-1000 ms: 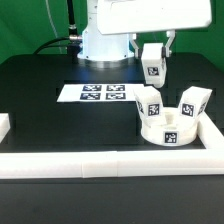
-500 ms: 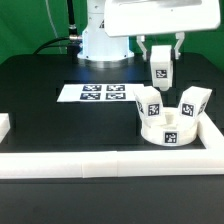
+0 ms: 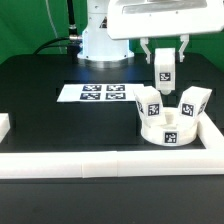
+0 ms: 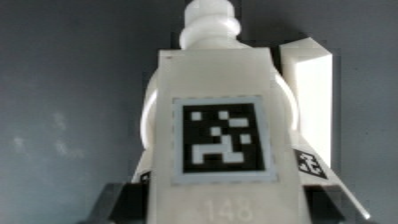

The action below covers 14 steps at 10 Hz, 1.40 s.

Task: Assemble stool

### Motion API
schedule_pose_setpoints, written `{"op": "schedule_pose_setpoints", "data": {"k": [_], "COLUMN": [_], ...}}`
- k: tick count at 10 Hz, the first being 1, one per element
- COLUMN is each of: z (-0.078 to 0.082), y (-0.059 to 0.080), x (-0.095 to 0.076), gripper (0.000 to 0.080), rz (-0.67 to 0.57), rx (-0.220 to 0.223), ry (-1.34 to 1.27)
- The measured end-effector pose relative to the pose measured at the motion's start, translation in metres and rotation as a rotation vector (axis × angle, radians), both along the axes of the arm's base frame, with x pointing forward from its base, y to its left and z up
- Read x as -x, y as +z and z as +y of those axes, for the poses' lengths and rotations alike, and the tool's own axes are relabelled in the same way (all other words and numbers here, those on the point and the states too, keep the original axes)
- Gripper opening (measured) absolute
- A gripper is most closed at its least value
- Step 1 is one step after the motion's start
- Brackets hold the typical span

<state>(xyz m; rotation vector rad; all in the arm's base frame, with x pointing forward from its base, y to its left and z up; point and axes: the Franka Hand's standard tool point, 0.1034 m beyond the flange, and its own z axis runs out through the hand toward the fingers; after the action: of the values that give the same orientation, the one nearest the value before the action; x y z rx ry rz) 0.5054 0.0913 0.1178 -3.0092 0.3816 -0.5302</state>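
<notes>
Exterior view, near to far. A long white rail (image 3: 100, 163) lies along the table's (image 3: 40, 100) front edge. Behind it, toward the exterior view's right, the round seat (image 3: 170, 130) rests on the table with two tagged legs (image 3: 150, 104) standing in its sockets. The marker board (image 3: 100, 93) lies flat farther back. Above the seat, the gripper (image 3: 164, 62) is clamped on the third leg (image 3: 164, 70), held upright in the air; the wrist view shows that leg's tag (image 4: 222, 138) close up.

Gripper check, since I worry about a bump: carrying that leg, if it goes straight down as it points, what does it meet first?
Probably the seat with two legs already in it. The gripper holds the third leg above the seat's far side, but depth is unclear, so it might reach the table behind instead.
</notes>
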Motion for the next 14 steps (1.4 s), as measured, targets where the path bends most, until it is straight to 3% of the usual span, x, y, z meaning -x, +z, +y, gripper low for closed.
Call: {"op": "schedule_pose_setpoints", "data": {"k": [2, 6, 9, 13, 14], "z": [0.014, 0.012, 0.026, 0.025, 0.019], "y": [-0.008, -0.011, -0.001, -0.003, -0.005], "x": [0.000, -0.001, -0.009, -0.009, -0.010], "gripper": [0.0337, 0.0337, 0.0337, 0.0337, 0.0337], "rz": [-0.011, -0.036, -0.195, -0.201, -0.210], "rx": [0.023, 0.037, 0.053, 0.064, 0.088], "ry": [0.056, 0.069, 0.071, 0.082, 0.109]}}
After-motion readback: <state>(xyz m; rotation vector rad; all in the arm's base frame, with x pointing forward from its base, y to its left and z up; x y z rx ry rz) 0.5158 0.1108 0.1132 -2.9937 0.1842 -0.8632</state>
